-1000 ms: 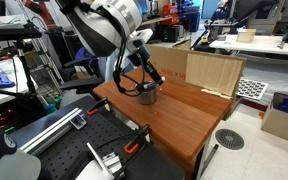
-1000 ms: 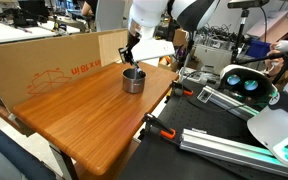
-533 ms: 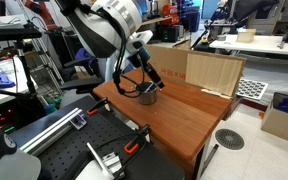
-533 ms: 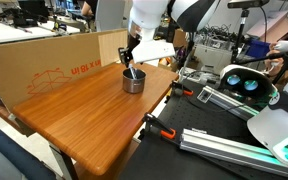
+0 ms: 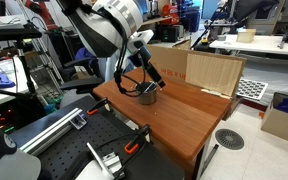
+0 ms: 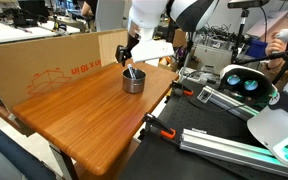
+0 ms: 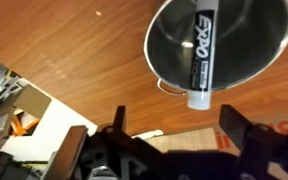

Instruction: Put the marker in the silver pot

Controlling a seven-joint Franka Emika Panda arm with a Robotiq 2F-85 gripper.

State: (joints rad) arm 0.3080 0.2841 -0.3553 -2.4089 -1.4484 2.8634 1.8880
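The silver pot (image 7: 246, 45) stands on the wooden table, seen in both exterior views (image 5: 147, 94) (image 6: 133, 82). The marker (image 7: 198, 45), dark with white lettering and a pale end, lies slanted inside it. Its pale end rests over the near rim. A light tip of the marker (image 6: 131, 72) pokes above the rim in an exterior view. My gripper (image 7: 154, 122) hangs just above the pot, open, with nothing between its fingers. Its dark fingers (image 7: 234, 118) stand wide apart on either side. The gripper also shows in both exterior views (image 5: 141, 80) (image 6: 130, 56).
The pot sits near the far end of the wooden table (image 6: 79, 115) (image 5: 189, 115). A cardboard wall (image 6: 44, 60) (image 5: 212, 72) runs along the table's back edge. Clamps (image 6: 159, 128) grip the edge of the black board beside the table. Lab gear and my own base (image 6: 249, 85) crowd the surroundings.
The jaws have opened and let go of the marker. It has dropped from between the fingers into the pot. The arm has hardly moved.
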